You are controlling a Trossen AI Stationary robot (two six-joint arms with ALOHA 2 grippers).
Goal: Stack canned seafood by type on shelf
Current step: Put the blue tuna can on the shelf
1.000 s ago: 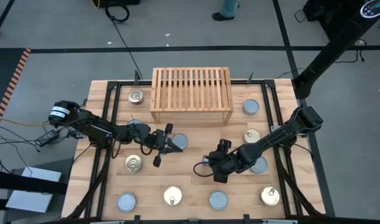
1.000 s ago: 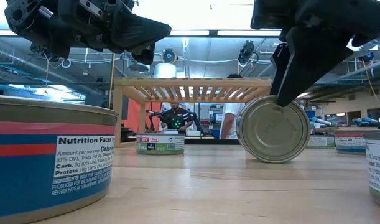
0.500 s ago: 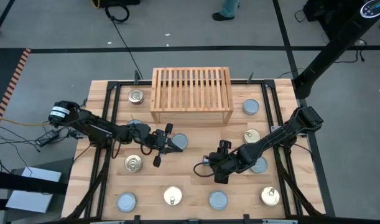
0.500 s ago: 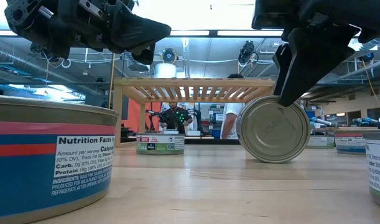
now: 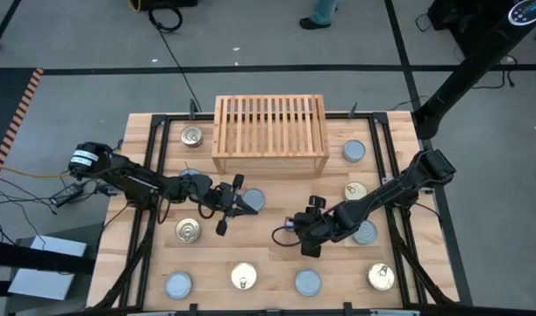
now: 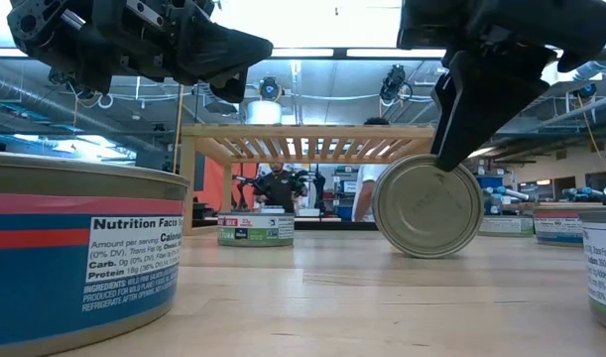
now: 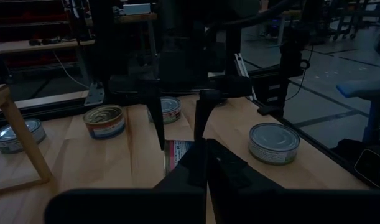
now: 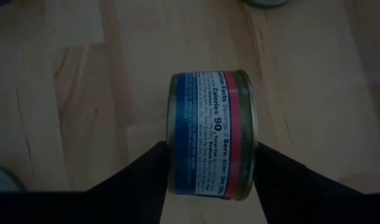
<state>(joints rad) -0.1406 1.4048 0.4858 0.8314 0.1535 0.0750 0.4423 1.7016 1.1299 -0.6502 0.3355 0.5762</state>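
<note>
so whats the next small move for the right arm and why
Probably keep the right gripper closed on the tin, then let go. The tin stands on its edge on the table, between the two fingers, which flank its flat ends. The shelf top holds no tins yet. The left gripper waits, shut, mid-table.

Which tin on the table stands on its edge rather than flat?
The tin between the right gripper's fingers, near the table's middle. Its round face points sideways in the low view; the other tins sit flat, lids up.
</note>
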